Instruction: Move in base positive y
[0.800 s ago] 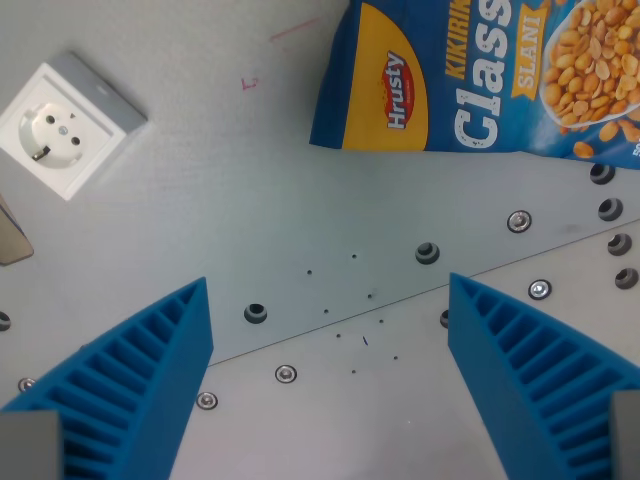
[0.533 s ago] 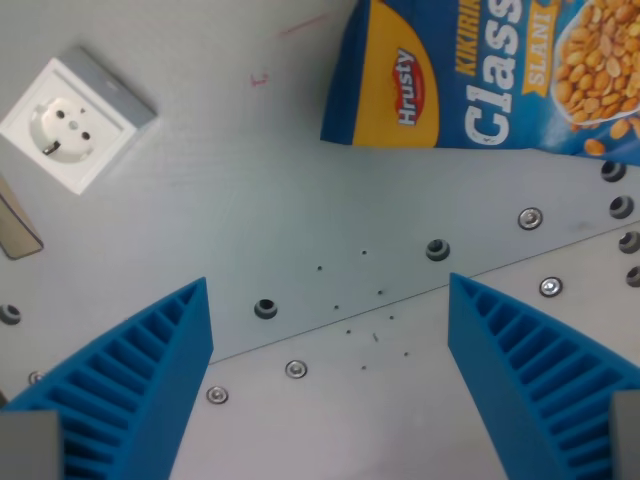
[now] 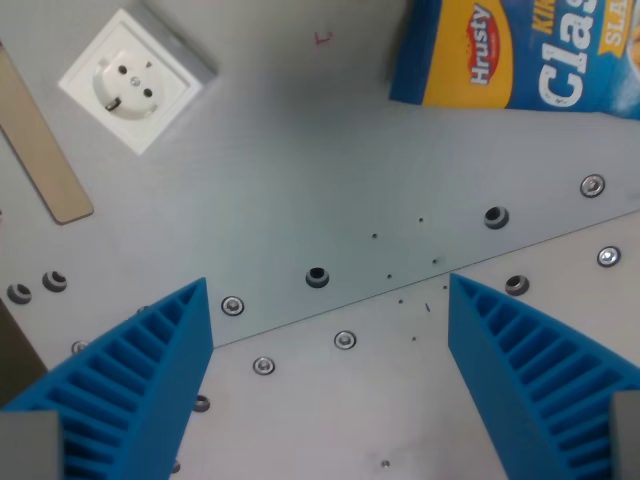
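My gripper [image 3: 328, 310] is open, its two blue ribbed fingers [image 3: 130, 385] spread wide at the bottom corners of the wrist view with nothing between them. Under the gap lies bare grey metal table plate [image 3: 300, 190] with a seam, screws and small holes. A blue and yellow peanut bag [image 3: 520, 55] lies at the top right, partly cut off by the frame. A white wall socket [image 3: 135, 80] sits at the top left.
A flat beige strip [image 3: 40, 140] lies slanted at the left edge, beside the socket. Bolt holes [image 3: 317, 276] and screw heads [image 3: 345, 340] dot the plate along the seam. A small red mark [image 3: 322, 38] is drawn near the top.
The whole scene has shifted to the wrist view's right and upward, so the camera has moved. The beige strip shows more, the bag less. The fingers stay equally spread.
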Tool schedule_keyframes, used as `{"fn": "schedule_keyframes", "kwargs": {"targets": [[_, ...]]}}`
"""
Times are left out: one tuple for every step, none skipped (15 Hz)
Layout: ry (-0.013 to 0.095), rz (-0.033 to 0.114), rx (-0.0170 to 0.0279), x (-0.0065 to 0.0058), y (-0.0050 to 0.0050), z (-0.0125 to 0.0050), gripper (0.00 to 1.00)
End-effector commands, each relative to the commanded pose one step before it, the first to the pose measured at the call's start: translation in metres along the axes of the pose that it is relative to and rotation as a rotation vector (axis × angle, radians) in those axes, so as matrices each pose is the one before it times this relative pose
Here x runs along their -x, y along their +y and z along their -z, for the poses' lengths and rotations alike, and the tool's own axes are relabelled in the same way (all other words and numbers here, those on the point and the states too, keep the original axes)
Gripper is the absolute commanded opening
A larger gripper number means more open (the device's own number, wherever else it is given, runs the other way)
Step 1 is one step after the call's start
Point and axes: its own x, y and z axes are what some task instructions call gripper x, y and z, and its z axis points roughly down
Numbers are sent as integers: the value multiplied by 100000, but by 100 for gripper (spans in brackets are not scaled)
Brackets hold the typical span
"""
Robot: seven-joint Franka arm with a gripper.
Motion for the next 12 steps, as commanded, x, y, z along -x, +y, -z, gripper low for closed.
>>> {"fn": "schedule_keyframes", "kwargs": {"targets": [[2633,-1594,-299,1724,-937,369,100],[0,0,0,305,-500,-2,100],[0,0,0,305,-500,-1,100],[0,0,0,304,-500,-1,100],[0,0,0,303,-500,-1,100],[0,0,0,303,-500,-1,100],[0,0,0,302,-500,0,100],[0,0,0,301,-500,1,100],[0,0,0,301,-500,2,100],[0,0,0,301,-500,3,100],[0,0,0,301,-500,4,100],[0,0,0,300,-500,5,100]]}}
